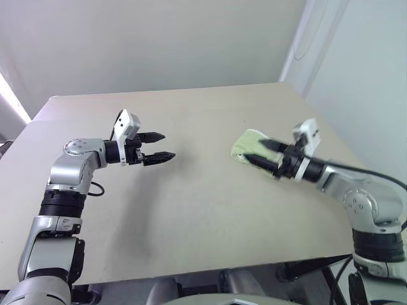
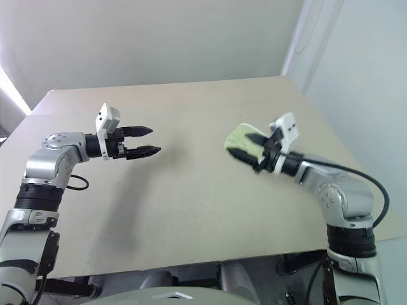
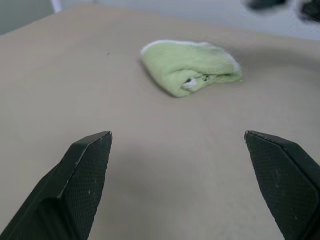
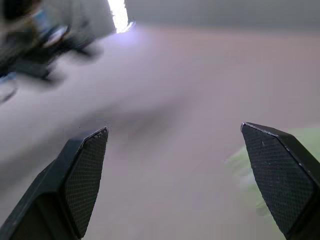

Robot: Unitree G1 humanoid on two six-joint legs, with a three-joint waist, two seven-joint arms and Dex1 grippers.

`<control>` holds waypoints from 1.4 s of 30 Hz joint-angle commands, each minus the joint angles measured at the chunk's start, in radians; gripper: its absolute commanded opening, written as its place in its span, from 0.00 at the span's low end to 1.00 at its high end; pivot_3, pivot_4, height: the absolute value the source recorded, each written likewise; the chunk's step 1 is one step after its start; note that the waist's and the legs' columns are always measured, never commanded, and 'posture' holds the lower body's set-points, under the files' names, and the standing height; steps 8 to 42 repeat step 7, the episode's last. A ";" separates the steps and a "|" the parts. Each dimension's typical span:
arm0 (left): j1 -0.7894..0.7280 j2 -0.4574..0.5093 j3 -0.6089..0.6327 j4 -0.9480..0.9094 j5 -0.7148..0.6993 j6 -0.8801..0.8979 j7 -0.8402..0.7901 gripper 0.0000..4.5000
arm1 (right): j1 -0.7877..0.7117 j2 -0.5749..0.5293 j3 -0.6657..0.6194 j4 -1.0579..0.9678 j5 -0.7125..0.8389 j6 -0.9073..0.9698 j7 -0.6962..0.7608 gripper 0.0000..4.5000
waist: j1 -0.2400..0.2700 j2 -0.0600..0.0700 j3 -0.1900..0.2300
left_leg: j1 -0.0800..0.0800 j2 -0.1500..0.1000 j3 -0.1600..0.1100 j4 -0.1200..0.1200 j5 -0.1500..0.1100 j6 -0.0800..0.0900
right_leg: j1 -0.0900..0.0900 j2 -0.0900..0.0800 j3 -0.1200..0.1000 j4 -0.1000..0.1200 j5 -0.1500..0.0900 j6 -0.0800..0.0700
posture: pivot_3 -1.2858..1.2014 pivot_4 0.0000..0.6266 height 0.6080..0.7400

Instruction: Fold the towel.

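The towel lies folded into a small thick bundle on the right half of the table, a light lime-green terry cloth with a white stitched edge along its far side and a small white tag with dark marks at the open end of the fold, as the left wrist view shows. The right gripper hangs in front of the towel with its two black fingers spread wide and nothing between them; from the head views its fingers overlap the near edge of the bundle, and whether they touch the cloth I cannot tell. In the right wrist view the green cloth sits blurred beside one finger, outside the gap between the two. The left gripper is well apart from the towel, over the bare left-middle part of the table, its fingers pointing across toward the towel, also spread wide and holding nothing. The table top is a plain beige board with a pale wall behind it
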State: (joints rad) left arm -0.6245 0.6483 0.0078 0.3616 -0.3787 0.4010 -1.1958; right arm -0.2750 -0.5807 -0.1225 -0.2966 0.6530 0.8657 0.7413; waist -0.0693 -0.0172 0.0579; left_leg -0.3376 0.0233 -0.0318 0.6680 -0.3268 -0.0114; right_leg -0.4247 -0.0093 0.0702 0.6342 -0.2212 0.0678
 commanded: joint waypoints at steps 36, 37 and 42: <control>-0.003 0.038 0.059 0.022 -0.002 -0.024 0.021 1.00 | 0.008 -0.017 0.029 -0.037 0.015 -0.008 0.014 0.99 | 0.002 0.000 0.000 | 0.000 0.000 0.000 0.001 0.000 0.000 | 0.000 0.000 0.000 0.000 0.001 0.000 | 0.52 0.00 0.79; -0.003 0.038 0.059 0.022 -0.002 -0.024 0.021 1.00 | 0.008 -0.017 0.029 -0.037 0.015 -0.008 0.014 0.99 | 0.002 0.000 0.000 | 0.000 0.000 0.000 0.001 0.000 0.000 | 0.000 0.000 0.000 0.000 0.001 0.000 | 0.52 0.00 0.79; -0.003 0.038 0.059 0.022 -0.002 -0.024 0.021 1.00 | 0.008 -0.017 0.029 -0.037 0.015 -0.008 0.014 0.99 | 0.002 0.000 0.000 | 0.000 0.000 0.000 0.001 0.000 0.000 | 0.000 0.000 0.000 0.000 0.001 0.000 | 0.52 0.00 0.79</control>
